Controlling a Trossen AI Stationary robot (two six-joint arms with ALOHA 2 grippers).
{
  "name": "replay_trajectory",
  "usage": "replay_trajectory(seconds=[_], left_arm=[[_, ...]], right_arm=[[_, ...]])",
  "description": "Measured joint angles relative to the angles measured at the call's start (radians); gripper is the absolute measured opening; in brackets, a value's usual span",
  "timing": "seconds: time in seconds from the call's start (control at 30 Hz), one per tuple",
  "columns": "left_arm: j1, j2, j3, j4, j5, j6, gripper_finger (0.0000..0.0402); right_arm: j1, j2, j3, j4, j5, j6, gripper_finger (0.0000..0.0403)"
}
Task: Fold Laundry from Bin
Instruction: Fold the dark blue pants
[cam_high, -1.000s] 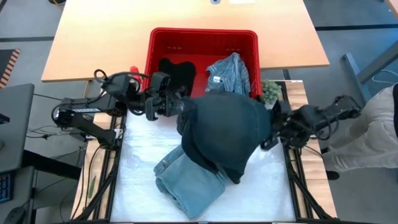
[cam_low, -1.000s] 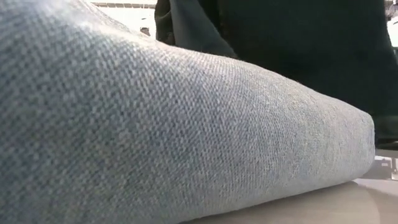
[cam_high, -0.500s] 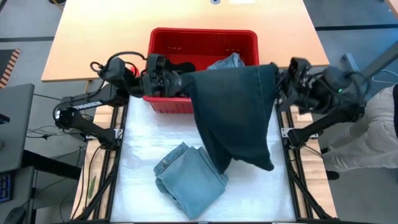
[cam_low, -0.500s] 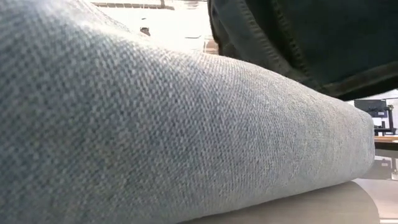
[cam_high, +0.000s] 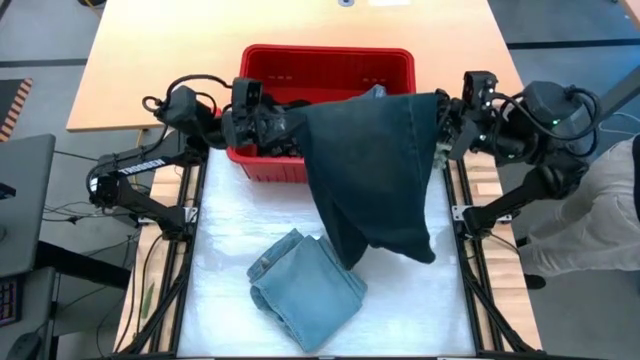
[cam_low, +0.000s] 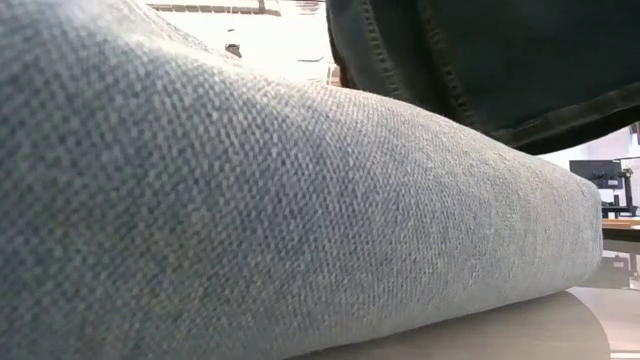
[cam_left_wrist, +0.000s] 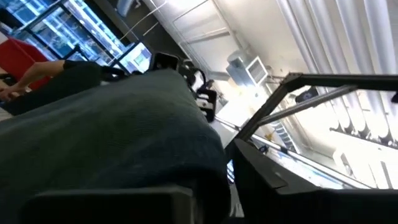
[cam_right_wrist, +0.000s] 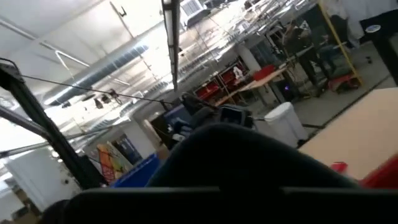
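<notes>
Since the earlier frames I saw the dark denim garment (cam_high: 375, 170) go from a bunched heap to a sheet stretched between both grippers, over the bin's (cam_high: 262, 166) near rim. The left gripper (cam_high: 285, 128) and right gripper (cam_high: 447, 118) each met a top corner. The cloth hid the left fingers, so I couldn't tell their spread; the right ones were clamped tight on denim. The folded light-blue garment (cam_high: 305, 290) lay below, well apart.
</notes>
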Motion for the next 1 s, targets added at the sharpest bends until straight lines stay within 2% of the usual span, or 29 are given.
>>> replay_trajectory(seconds=[0.17,0.4,0.53,0.6,0.7,0.87,1.0], left_arm=[[0.000,0.002,-0.001,-0.015,0.005,0.023,0.0099],[-0.002,0.002,-0.001,-0.002,0.008,0.015,0.0148],[-0.010,0.003,-0.001,-0.010,-0.017,0.023,0.0172],[-0.010,0.002,-0.001,-0.045,-0.038,0.024,0.0182],[-0.010,0.002,-0.001,-0.135,-0.073,0.036,0.0193],[-0.021,0.003,-0.001,-0.246,-0.146,0.044,0.0196],[-0.027,0.006,-0.001,-0.256,-0.170,0.046,0.0196]], right_arm=[[-0.022,-0.004,0.010,-0.097,-0.025,0.039,0.0016],[-0.032,-0.010,0.016,-0.131,-0.054,0.037,0.0016],[-0.071,-0.016,0.035,-0.155,-0.054,0.047,0.0016],[-0.073,-0.012,0.036,-0.155,-0.095,0.063,0.0016],[-0.073,0.007,0.036,-0.147,-0.168,0.082,0.0016],[-0.072,0.019,0.034,-0.141,-0.181,0.068,0.0016],[-0.073,0.016,0.035,-0.123,-0.179,0.056,0.0016]])
